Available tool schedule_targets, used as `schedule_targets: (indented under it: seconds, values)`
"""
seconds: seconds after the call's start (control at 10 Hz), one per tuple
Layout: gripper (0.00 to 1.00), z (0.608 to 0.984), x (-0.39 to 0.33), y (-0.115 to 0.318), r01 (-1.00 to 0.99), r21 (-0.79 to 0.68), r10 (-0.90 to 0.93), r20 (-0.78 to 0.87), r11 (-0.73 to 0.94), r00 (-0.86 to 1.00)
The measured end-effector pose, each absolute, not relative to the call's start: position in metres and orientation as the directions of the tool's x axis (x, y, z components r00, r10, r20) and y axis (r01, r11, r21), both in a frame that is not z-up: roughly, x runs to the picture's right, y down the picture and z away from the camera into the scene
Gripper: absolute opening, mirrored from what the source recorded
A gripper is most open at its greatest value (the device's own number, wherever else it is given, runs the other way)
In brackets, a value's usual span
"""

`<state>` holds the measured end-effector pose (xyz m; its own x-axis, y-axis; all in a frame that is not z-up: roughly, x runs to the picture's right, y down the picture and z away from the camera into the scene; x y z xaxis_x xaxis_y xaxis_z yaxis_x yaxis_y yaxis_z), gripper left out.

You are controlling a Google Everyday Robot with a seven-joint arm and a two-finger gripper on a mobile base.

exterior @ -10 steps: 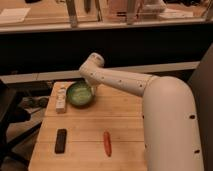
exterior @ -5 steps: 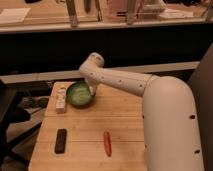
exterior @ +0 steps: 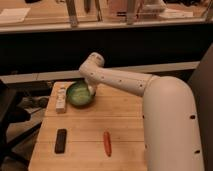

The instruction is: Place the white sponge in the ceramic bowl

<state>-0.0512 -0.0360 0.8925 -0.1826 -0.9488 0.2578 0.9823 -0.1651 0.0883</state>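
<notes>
Reaching across the worktop (exterior: 125, 125) with the arm (exterior: 120, 80), pincer (exterior: 91, 90) set low over the right inner side of the ceramic bowl (exterior: 75, 95). The pincer is closed; cannot tell any grip on a thing. Cannot pick the white sponge out from the pale pincer either; judging by the pose, most likely right there at the bowl's right inner side, in the pincer or just beneath it.

Looks late in the task: carry to the bowl apparently done, drop itself not confirmed. Left to do, on that reading: release into the bowl, then lift clear of the rim without dragging the sponge back out.

Just left of the bowl, close against its rim: a pale oblong packet (exterior: 61, 98), taken for a packet rather than the sponge, though not with certainty. Nearer the camera than the bowl and well apart from it: a black oblong object (exterior: 60, 140) to the bowl's left-front, an orange carrot (exterior: 106, 143) to its right-front.

Against the earlier frames: no visible change. Same arm pose over the bowl, same spot for the pincer, bowl unshifted, packet, black object and carrot all where they lay.
</notes>
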Motion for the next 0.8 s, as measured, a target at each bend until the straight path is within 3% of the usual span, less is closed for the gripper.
schedule_targets:
  seconds: [0.8]
  values:
    - [0.09,0.8924,-0.0523,-0.0381,0.974,0.106,-0.943,0.246,-0.202,-0.222]
